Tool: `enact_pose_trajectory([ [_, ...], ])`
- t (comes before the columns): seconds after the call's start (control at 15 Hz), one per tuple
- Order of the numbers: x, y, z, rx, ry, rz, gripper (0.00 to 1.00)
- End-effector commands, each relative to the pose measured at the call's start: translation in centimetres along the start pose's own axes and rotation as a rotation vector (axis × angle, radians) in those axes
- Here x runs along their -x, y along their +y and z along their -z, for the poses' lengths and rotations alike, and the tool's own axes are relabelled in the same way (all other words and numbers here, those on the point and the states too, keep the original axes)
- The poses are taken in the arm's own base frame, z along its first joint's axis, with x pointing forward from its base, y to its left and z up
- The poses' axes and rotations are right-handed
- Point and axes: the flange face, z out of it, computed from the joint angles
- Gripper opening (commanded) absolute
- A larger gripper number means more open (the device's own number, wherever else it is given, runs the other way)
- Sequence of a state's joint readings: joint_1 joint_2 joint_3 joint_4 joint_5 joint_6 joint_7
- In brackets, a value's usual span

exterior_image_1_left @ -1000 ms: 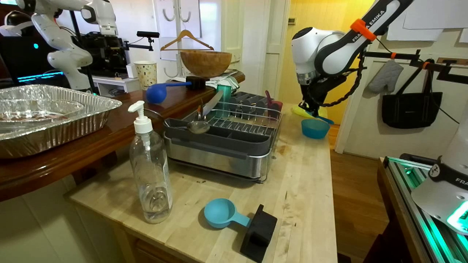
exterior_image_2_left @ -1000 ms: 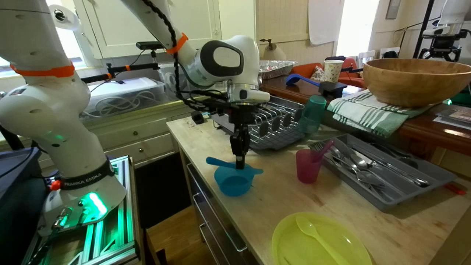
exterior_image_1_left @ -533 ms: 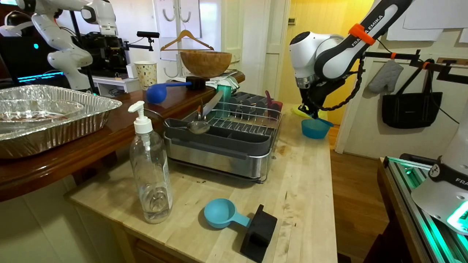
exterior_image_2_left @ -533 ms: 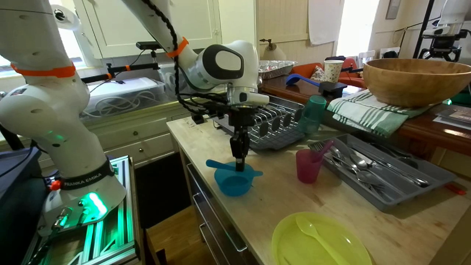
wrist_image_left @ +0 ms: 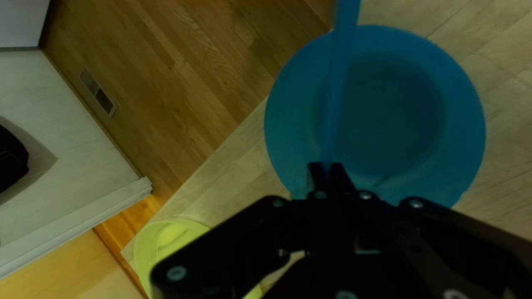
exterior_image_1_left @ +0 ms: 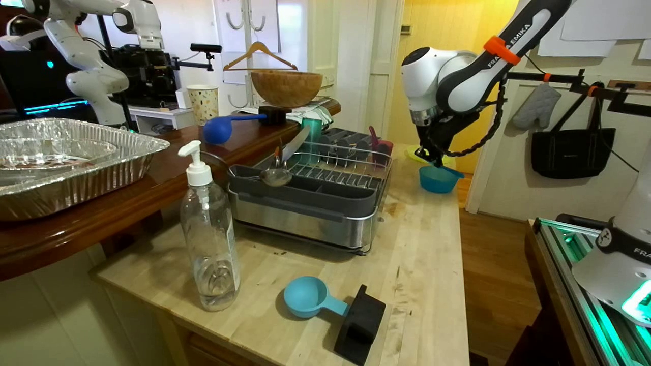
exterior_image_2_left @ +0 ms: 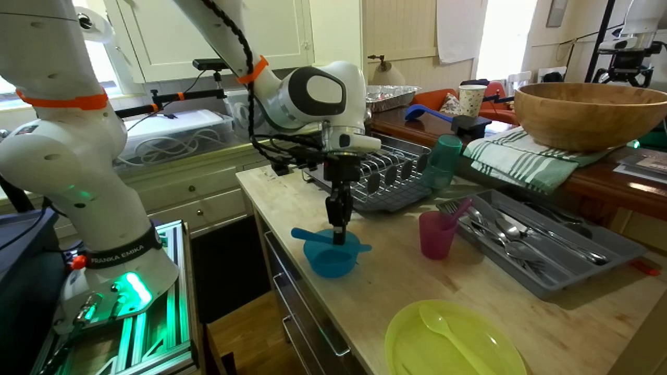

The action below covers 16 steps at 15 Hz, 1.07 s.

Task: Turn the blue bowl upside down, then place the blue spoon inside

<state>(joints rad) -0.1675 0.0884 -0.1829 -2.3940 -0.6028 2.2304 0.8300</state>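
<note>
The round blue plastic bowl [wrist_image_left: 403, 116] sits mouth up on the bench [wrist_image_left: 507, 162]. Over it, gripped, the slim blue spoon [wrist_image_left: 337, 83] extends past the rim near 11 o'clock in the wrist view.

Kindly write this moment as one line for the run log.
gripper: shut on spoon | spoon: over bowl, contact unclear | bowl: upright on counter

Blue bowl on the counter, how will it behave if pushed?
The blue bowl is probably light, since its wall looks like thin plastic. It may slide on the smooth-looking wooden counter. Pressing its edge could tip it: it flares above a narrower base.
</note>
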Motion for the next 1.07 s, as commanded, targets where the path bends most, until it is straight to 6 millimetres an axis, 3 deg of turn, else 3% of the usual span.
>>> enact_pose_trajectory([
  [0.0,-0.15,-0.56,-0.31,0.009,0.022,-0.005,0.01],
  [1.0,-0.50,-1.06,-0.55,0.022,0.043,-0.013,0.01],
])
